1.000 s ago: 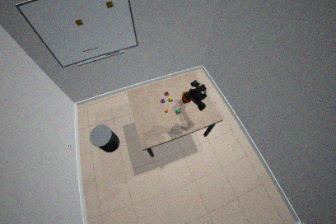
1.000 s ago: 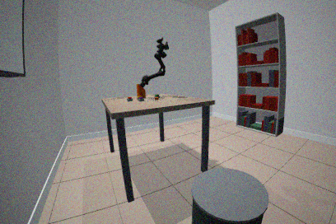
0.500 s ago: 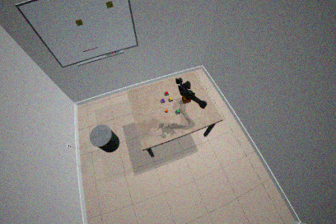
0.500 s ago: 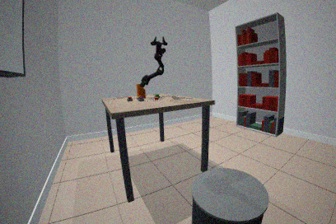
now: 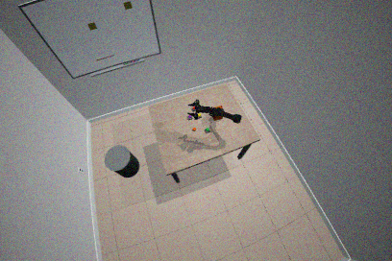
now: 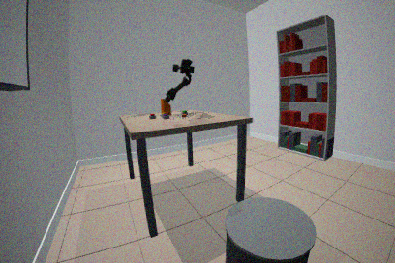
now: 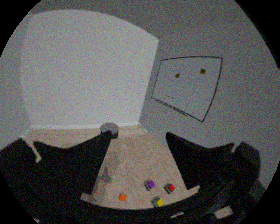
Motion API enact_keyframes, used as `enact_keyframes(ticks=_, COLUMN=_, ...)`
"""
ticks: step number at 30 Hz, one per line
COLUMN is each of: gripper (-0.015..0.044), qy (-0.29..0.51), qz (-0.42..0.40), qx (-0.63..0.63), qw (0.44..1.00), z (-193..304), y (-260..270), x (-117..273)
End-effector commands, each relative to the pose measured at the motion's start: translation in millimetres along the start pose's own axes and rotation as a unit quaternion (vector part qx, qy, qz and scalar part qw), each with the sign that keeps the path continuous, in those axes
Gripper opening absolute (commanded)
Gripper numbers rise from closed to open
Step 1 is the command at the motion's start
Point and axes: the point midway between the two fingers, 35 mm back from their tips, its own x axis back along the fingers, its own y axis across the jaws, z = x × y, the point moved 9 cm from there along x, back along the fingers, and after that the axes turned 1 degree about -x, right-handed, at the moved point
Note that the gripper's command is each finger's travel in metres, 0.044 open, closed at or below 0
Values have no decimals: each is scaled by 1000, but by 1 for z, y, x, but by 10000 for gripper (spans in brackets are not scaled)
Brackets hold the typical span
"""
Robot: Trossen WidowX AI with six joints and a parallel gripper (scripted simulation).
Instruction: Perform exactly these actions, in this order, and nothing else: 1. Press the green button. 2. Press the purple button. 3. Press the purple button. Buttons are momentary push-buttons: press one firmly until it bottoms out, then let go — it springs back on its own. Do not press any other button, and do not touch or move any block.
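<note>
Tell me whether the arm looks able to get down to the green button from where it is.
Probably yes. The tool hangs open and empty high above the table, and nothing stands between it and the green button, though other buttons and blocks sit close by.

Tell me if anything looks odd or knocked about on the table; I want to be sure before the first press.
Nothing stands out. The small buttons and blocks sit in a loose cluster on the table, none visibly tipped, though they are too small to judge finely. The gripper hangs open and high above them, touching nothing.
</note>
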Motion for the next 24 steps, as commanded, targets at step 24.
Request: enact_keyframes(ticks=24, gripper=400, qy=633, qz=-193, qx=121, qw=740, z=191, y=14, x=59)
